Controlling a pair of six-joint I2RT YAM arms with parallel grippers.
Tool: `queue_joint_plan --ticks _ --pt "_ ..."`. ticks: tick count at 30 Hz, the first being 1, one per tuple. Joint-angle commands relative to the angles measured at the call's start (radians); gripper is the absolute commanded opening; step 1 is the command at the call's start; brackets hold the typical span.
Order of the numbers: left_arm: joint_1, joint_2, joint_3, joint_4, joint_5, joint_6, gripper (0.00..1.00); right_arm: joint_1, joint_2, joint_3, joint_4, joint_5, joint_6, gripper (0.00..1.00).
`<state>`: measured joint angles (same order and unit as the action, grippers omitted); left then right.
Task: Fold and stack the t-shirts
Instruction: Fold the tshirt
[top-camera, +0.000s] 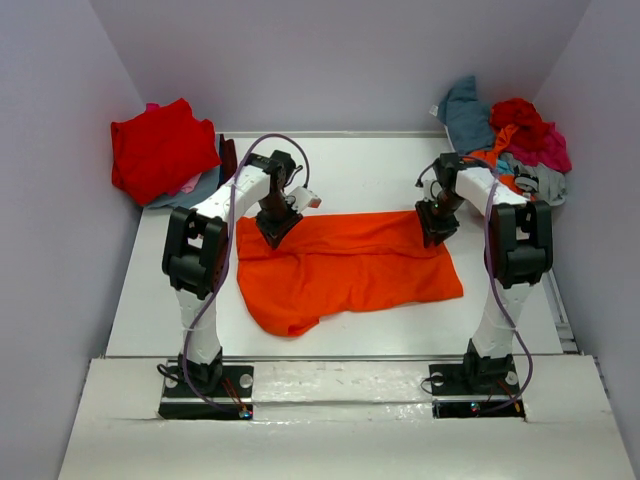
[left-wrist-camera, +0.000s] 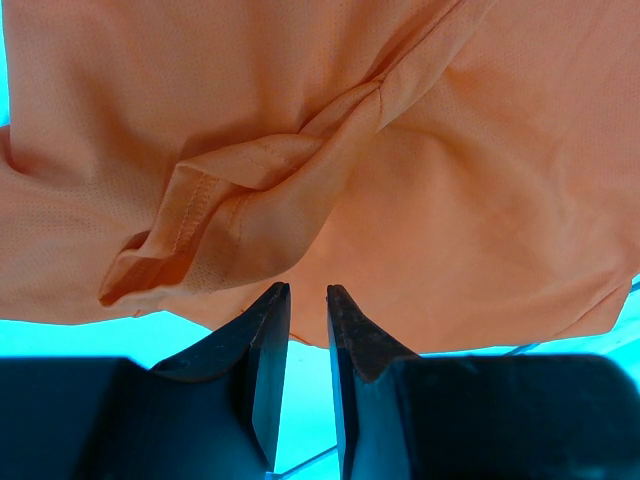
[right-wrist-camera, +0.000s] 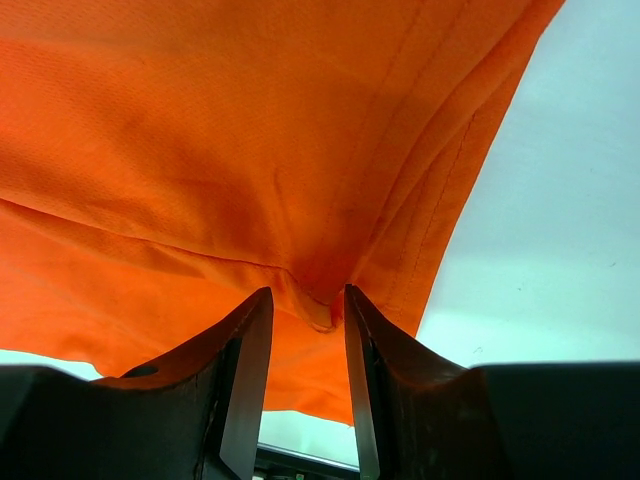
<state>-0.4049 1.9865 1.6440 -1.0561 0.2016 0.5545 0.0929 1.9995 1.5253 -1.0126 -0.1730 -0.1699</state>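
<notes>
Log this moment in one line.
step: fold orange shirt | left gripper: at its far-left edge, grip unclear | right gripper: part open at far-right edge

Left arm and right arm: white tubular links with bulky black joint housings. A thin lilac left cable loops free of the links, as does a matching right cable. The left base plate and right base plate are black and rectangular, with small coloured lights at the near edge. Left gripper and right gripper are matte black, each with two wedge-shaped fingers tapering to the tip.
</notes>
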Motion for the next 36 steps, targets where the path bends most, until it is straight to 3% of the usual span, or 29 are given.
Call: queue_joint_plan --ticks 1,6,11,24,31,36 --pt "-0.005 -0.057 -0.010 -0.018 0.002 0.021 0.33 0.008 -0.051 -0.027 -0.004 0.036 0.023 0.40" --pt "-0.005 -0.057 -0.013 -0.015 0.004 0.024 0.33 0.008 -0.064 -0.039 0.003 0.033 0.029 0.37" --pt "-0.005 -0.057 -0.012 -0.016 0.005 0.025 0.33 0.008 -0.062 -0.043 0.006 0.032 0.030 0.25" --pt "-0.005 -0.061 -0.016 -0.018 0.004 0.028 0.33 0.008 -0.045 -0.025 0.013 0.027 0.032 0.24" --pt "-0.005 -0.061 -0.021 -0.016 0.004 0.028 0.33 0.008 -0.093 -0.051 0.003 0.030 0.026 0.07" --pt "-0.005 -0.055 -0.012 -0.019 0.005 0.027 0.33 0.008 -0.137 -0.080 0.000 0.029 0.024 0.07"
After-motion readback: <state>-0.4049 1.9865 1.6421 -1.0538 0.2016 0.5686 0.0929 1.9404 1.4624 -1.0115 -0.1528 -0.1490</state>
